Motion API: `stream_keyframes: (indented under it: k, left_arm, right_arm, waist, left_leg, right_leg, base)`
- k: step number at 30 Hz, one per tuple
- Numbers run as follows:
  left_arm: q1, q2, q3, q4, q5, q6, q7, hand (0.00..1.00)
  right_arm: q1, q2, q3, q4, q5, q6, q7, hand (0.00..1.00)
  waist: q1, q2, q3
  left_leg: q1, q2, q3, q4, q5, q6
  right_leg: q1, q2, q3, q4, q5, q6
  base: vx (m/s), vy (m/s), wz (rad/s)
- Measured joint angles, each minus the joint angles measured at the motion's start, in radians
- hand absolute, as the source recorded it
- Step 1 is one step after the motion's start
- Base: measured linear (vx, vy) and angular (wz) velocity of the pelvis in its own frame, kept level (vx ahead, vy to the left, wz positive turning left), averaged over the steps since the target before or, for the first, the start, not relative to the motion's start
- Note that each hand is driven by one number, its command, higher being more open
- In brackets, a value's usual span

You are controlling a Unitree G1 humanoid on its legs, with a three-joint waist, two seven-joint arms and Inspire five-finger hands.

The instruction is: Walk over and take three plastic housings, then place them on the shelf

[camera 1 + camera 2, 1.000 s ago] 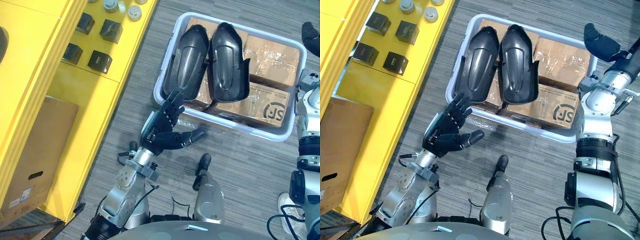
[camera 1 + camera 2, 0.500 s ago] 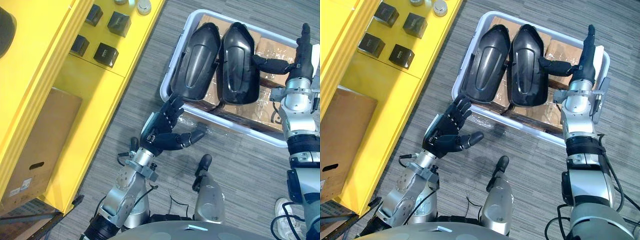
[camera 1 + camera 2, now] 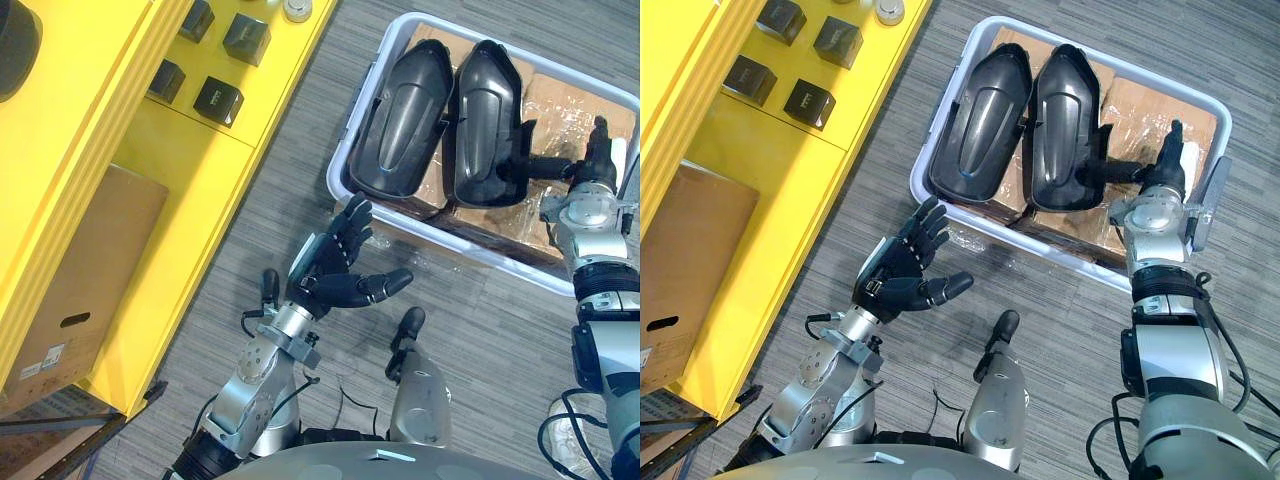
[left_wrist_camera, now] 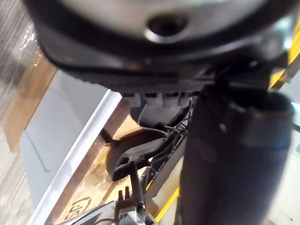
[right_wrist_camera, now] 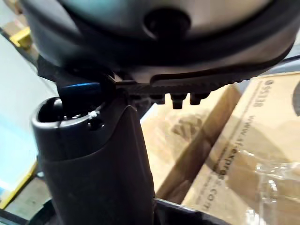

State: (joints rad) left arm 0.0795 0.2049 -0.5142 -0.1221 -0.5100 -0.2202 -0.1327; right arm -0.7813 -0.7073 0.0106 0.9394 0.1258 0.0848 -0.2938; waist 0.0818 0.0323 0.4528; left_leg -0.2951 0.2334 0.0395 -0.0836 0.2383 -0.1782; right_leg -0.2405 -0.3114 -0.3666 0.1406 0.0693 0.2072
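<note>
The left plastic housing and the right plastic housing, both black, lie side by side in a white bin at the upper right, on top of brown boxes. The left robot hand hangs over the floor just below the bin's lower left corner, fingers spread apart and holding nothing. The right robot hand is inside the bin, just right of the housings. Its fingers are straight and its thumb points at the right plastic housing. A yellow shelf stands along the left side.

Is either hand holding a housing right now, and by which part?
Nothing is held. The left hand is open outside the bin; the right hand is open inside it, thumb beside the side edge of the right housing.
</note>
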Motion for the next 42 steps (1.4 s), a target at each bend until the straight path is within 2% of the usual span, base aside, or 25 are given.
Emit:
stream_keyframes:
  k: [1,6,11,15,17,20,23,29,34,38,41,42]
  left_arm:
    - [0.0,-0.001,0.0,0.0,-0.001,0.0,0.0,1.0]
    - [-0.002,-0.004,0.0,0.0,-0.012,0.0,0.0,1.0]
    - [-0.003,-0.002,0.0,0.0,-0.012,0.001,0.0,1.0]
    - [-0.002,-0.002,0.001,0.0,-0.012,0.001,0.001,1.0]
    - [-0.002,-0.002,0.001,0.0,-0.012,0.002,0.003,1.0]
    - [-0.001,-0.006,0.007,0.0,-0.012,0.002,0.021,1.0]
    - [0.001,-0.013,0.019,-0.001,-0.012,0.002,0.023,1.0]
    - [0.011,-0.008,0.04,-0.003,-0.012,0.002,0.022,1.0]
    - [0.009,0.007,0.062,-0.039,-0.033,0.002,-0.01,1.0]
    - [0.008,0.032,0.062,-0.098,-0.03,0.013,-0.047,1.0]
    - [-0.011,0.041,0.086,-0.117,-0.034,0.084,-0.051,1.0]
    - [-0.036,0.041,0.097,-0.115,-0.038,0.149,-0.051,1.0]
  right_arm:
    - [0.0,0.0,0.0,0.006,0.0,0.005,0.004,0.0]
    - [-0.014,-0.001,-0.001,0.066,-0.006,0.015,0.047,0.0]
    - [-0.027,-0.049,-0.002,0.136,-0.092,0.007,0.087,0.0]
    - [-0.026,-0.043,0.001,0.151,-0.111,0.021,0.101,0.0]
    - [-0.021,-0.04,0.002,0.149,-0.111,0.034,0.095,0.0]
    - [-0.021,-0.035,-0.01,0.119,-0.108,0.034,0.075,0.0]
    - [-0.021,-0.034,-0.008,0.105,-0.11,0.062,0.043,0.0]
    - [-0.005,-0.017,-0.016,0.074,-0.111,0.086,0.014,0.0]
    - [0.046,0.016,-0.042,0.057,-0.114,0.059,-0.041,0.0]
    - [0.134,0.061,-0.084,-0.062,-0.174,0.038,-0.12,0.0]
    - [0.189,0.114,-0.104,-0.163,-0.243,0.035,-0.156,0.0]
    - [0.22,0.137,-0.112,-0.219,-0.286,0.032,-0.172,0.0]
  waist:
    - [0.0,0.001,0.0]
    - [-0.002,0.003,-0.002]
    - [0.0,0.004,-0.002]
    - [0.005,0.007,-0.004]
    - [0.008,0.012,-0.007]
    - [0.01,0.033,-0.02]
    - [0.023,0.047,-0.03]
    - [0.025,0.047,-0.03]
    - [0.022,0.044,-0.029]
    - [0.007,0.029,-0.047]
    - [-0.006,-0.003,-0.077]
    - [-0.011,-0.016,-0.093]
  left_leg:
    - [0.0,0.0,0.0,0.0,0.001,0.001]
    - [-0.003,0.0,-0.002,0.0,0.004,0.005]
    - [-0.01,-0.001,-0.006,0.0,0.006,0.013]
    - [-0.01,-0.002,-0.007,0.0,0.008,0.011]
    - [-0.011,-0.004,-0.007,0.0,0.008,0.011]
    - [-0.01,-0.008,-0.008,0.0,0.008,0.011]
    - [-0.01,-0.008,-0.008,0.0,0.009,0.012]
    - [0.01,-0.008,-0.006,0.0,0.011,0.012]
    - [0.043,-0.008,0.005,-0.002,0.009,0.014]
    - [0.067,-0.014,0.013,-0.005,-0.005,0.023]
    - [0.087,-0.015,0.03,-0.004,-0.012,0.013]
    - [0.104,-0.015,0.041,-0.003,-0.016,0.007]
  right_leg:
    - [0.0,0.0,0.0,0.0,0.0,0.0]
    - [-0.005,-0.002,-0.003,0.015,-0.007,-0.005]
    - [-0.007,-0.002,-0.005,0.016,-0.011,-0.003]
    - [-0.008,-0.002,-0.005,0.016,-0.01,-0.005]
    - [-0.008,-0.004,-0.004,0.016,-0.01,-0.005]
    - [-0.008,-0.007,-0.003,0.017,-0.01,-0.005]
    - [-0.008,-0.007,-0.002,0.017,-0.01,-0.005]
    - [0.007,-0.008,0.004,0.021,-0.009,-0.005]
    - [0.039,-0.007,0.007,0.013,-0.01,-0.005]
    - [0.083,-0.001,0.019,-0.034,-0.005,0.002]
    - [0.101,0.002,0.036,-0.061,0.011,0.011]
    - [0.111,0.002,0.046,-0.064,0.014,0.014]
  base:
    - [0.0,0.0,0.0]
    - [-0.02,-0.014,0.02]
    - [-0.05,-0.026,0.03]
    - [-0.01,-0.015,0.0]
    - [0.01,-0.015,0.01]
    - [0.0,0.0,0.0]
    - [0.0,0.0,0.0]
    - [-0.01,-0.009,-0.01]
    - [-0.01,-0.009,-0.01]
    - [0.0,0.0,0.0]
    - [0.05,-0.01,-0.13]
    - [0.08,-0.015,-0.17]
